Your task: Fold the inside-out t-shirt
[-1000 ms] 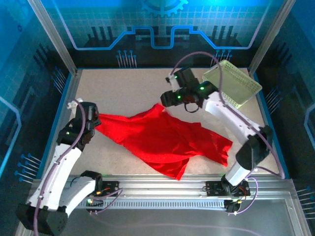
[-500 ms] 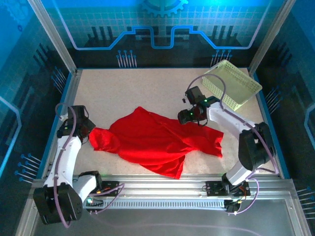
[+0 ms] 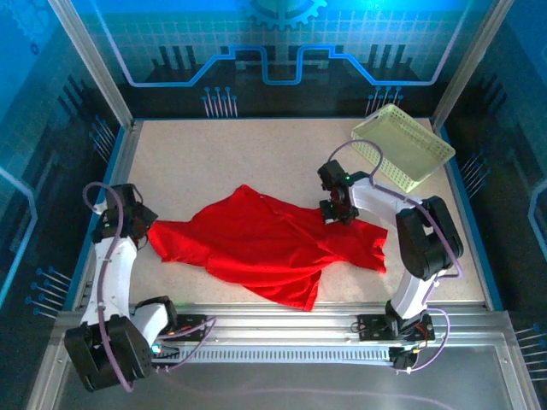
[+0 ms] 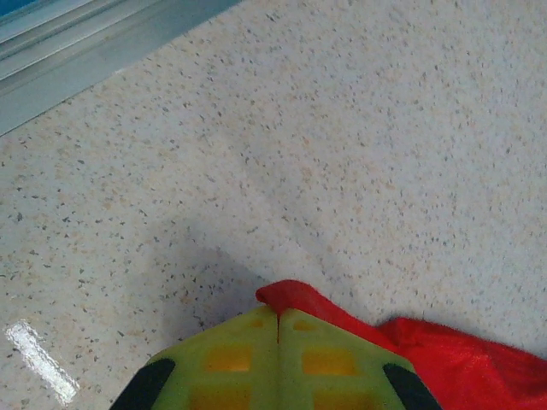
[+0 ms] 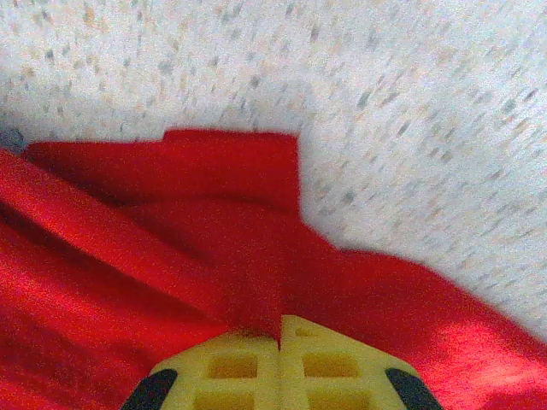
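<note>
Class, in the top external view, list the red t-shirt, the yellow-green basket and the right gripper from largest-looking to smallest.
1. red t-shirt, spread wide, clearly the largest.
2. basket, at the far right, plainly smaller.
3. right gripper, closed on the shirt's far edge, the smallest.

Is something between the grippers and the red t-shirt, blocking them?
Nothing visible. The left gripper is shut on the left tip of the t-shirt, the right gripper on a fold near its right end. The basket stands apart, far right.
</note>
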`<state>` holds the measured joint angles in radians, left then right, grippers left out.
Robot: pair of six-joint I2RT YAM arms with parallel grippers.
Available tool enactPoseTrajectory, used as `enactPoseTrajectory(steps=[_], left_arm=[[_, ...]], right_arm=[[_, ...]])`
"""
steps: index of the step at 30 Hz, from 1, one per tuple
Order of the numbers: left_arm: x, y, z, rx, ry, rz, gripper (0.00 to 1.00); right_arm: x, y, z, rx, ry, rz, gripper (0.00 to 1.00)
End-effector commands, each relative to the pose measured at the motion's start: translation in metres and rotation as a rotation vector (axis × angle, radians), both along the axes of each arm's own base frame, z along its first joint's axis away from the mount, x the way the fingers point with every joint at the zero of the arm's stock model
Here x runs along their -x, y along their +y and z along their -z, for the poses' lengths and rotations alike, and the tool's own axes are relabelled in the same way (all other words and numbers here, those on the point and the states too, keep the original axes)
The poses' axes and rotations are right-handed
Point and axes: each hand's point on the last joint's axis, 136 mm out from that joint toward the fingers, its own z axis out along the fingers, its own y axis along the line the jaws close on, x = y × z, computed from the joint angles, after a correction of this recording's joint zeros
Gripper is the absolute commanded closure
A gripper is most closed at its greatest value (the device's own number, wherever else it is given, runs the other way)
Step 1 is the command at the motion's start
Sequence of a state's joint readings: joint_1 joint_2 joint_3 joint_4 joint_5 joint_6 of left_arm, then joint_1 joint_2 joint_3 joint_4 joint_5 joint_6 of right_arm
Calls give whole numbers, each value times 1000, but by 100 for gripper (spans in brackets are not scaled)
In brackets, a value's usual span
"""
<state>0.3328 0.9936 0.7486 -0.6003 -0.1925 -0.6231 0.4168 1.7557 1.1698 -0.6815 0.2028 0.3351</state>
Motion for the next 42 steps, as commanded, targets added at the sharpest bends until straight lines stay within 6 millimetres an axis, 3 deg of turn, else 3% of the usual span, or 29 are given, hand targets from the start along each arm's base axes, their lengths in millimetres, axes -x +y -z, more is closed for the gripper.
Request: enactPoseTrajectory(steps=[1,8,9,11,12,15,17,20,24,27,31,34,36,38,40,42], left_arm=[[3,11,-1,15,-40,-70,100],[24,38,1,8,-45,-199,100],[26,41,2,12,-50,-217,100],[30,45,6,24,-58,-240,100],[29,45,7,31,-61,-239,100],[20,43,12,70,-52,-213,100],[14,39,17,105,-40,-186,100],[9,37,22,129,-37,-168,100],[7,37,22,132,-46,-167,100],[8,37,21,131,-46,-168,100],[10,37,21,121,-45,-174,100],[12,38,20,114,-44,-181,100],[14,39,21,110,-43,-188,100],[15,39,20,106,-48,-193,100],[17,41,18,100,-50,-202,100],[20,42,18,94,-51,-213,100]], right_arm=[[-36,-19,-36,-10,-97,79,100],[-89,-50,-52,19,-132,185,93],[-93,-52,-53,20,-136,191,87],[-101,-57,-52,19,-127,198,60],[-102,-57,-51,18,-122,188,52],[-98,-53,-57,27,-132,149,41],[-87,-41,-67,11,-161,86,38],[-64,-3,-74,-48,-189,-75,36],[-32,44,-61,-68,-153,-269,33],[-19,62,-44,-51,-115,-334,31],[-22,59,-21,30,-66,-325,34],[-34,39,-13,131,-65,-268,50],[-43,25,-16,183,-86,-230,64],[-52,16,-24,204,-116,-195,84],[-59,11,-38,183,-156,-160,93],[-65,5,-57,168,-209,-124,96]])
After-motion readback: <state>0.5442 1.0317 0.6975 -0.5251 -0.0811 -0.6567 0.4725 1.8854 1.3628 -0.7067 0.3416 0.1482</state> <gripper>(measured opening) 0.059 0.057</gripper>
